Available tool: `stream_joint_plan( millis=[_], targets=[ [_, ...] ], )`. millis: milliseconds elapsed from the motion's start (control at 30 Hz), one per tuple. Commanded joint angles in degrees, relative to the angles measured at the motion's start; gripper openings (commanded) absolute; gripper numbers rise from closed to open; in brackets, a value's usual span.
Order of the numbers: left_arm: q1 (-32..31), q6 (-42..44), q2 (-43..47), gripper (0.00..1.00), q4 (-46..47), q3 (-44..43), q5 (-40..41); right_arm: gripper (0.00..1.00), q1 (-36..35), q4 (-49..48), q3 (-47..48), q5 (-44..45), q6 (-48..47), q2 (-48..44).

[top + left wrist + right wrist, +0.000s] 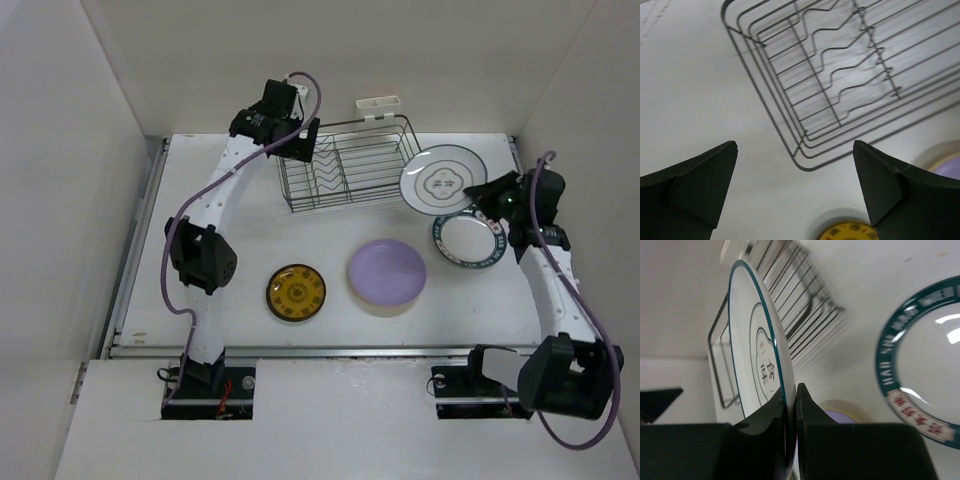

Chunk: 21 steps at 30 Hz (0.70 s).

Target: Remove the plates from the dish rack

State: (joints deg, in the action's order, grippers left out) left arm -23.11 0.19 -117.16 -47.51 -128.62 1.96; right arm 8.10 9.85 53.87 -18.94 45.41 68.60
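White tabletop boxed in by white walls, seen from above, with table-centre as the dial. At 11 o'clock the left gripper hangs over the left end of the dish rack. Its jaws are spread wide with nothing between them, and its wrist camera looks down on the rack's corner wires. At 7 o'clock lies the small dark gold-centred plate, flat on the table. The rack itself sits at 12 o'clock, its white holder on the far long side. At 5 o'clock the lavender plate rests on a yellow-tan plate, of which only a rim shows. At 2 o'clock, just beside the rack's right end, the white-grey dark-rimmed plate is outside the rack. The right gripper has its jaws clamped on that plate's edge at about 4 o'clock. At 3 o'clock the teal-rimmed plate lies flat, partly under the right wrist.
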Motion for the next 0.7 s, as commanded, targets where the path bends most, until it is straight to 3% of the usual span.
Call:
stream_joint_plan(
  millis=[0, 167, 367, 500, 533, 667],
  targets=[
    [0.26, 2.53, -4.19, 1.00, 3.12, 1.27, 13.22, 0.00, 4.10, 7.52, 0.54, 14.58, 2.93, -7.05],
    [0.79, 3.07, -10.44, 1.00, 3.12, -0.23, 18.69, 0.00, 7.01, 11.42, -3.41, 21.74, 6.00, -13.83],
    [0.79, 4.12, -12.39, 0.98, 4.18, 1.62, 18.70, 0.00, 8.69, 11.42, -9.74, 22.28, 8.90, -14.38],
    [1.32, 6.13, -13.61, 0.81, 3.56, 2.32, 14.50, 0.00, 9.83, 9.58, -12.02, 22.28, 9.44, -11.47],
    [1.32, 6.14, -13.62, 0.68, 2.78, 2.84, 14.48, 0.00, 9.83, 8.88, -12.73, 22.28, 9.44, -10.95],
    [1.32, 6.76, -14.14, 0.41, 2.24, 3.55, 13.60, 0.00, 10.36, 6.15, -13.78, 22.28, 9.44, -9.10]
  ],
)
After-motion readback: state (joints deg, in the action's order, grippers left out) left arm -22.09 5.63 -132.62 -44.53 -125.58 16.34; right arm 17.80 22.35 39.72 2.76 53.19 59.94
